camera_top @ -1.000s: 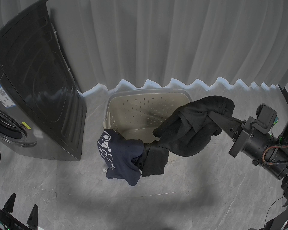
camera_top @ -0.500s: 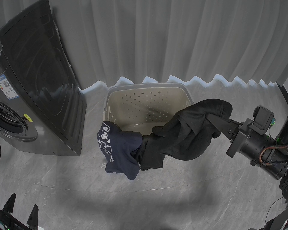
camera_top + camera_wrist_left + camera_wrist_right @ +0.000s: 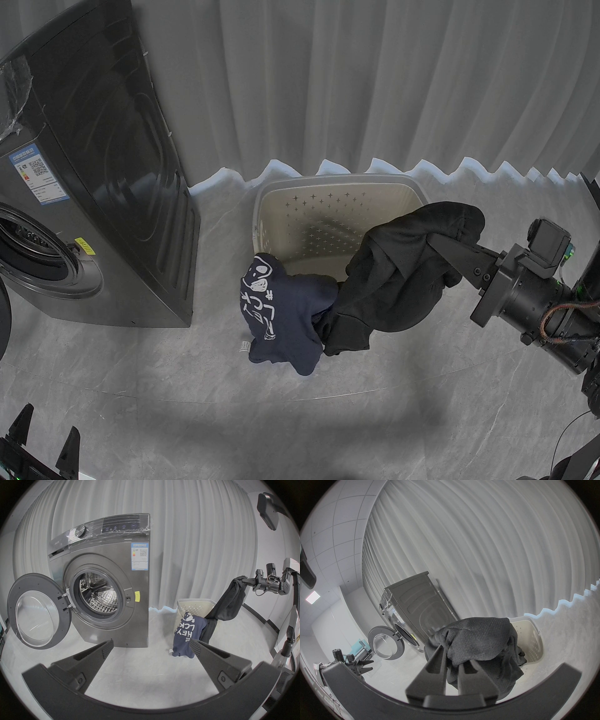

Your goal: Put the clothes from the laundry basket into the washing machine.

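**Right gripper holds black garment above the laundry basket; navy shirt on the basket's front rim.**

The right gripper (image 3: 437, 240) is pressed together on a fold of the black garment (image 3: 400, 281), held raised at the right side of the laundry basket (image 3: 331, 181). The garment hangs down across the basket's front right corner, and its lower end touches the navy shirt (image 3: 284, 312). That shirt drapes over the basket's front rim and down the outer wall. The washing machine (image 3: 112, 187) stands left of the basket with its door (image 3: 37, 611) swung open and its drum (image 3: 97, 592) exposed. The left gripper (image 3: 150, 643) is well apart from the basket, on its front left, with fingers spread and nothing between them. A curtain (image 3: 375, 81) hangs behind the basket.
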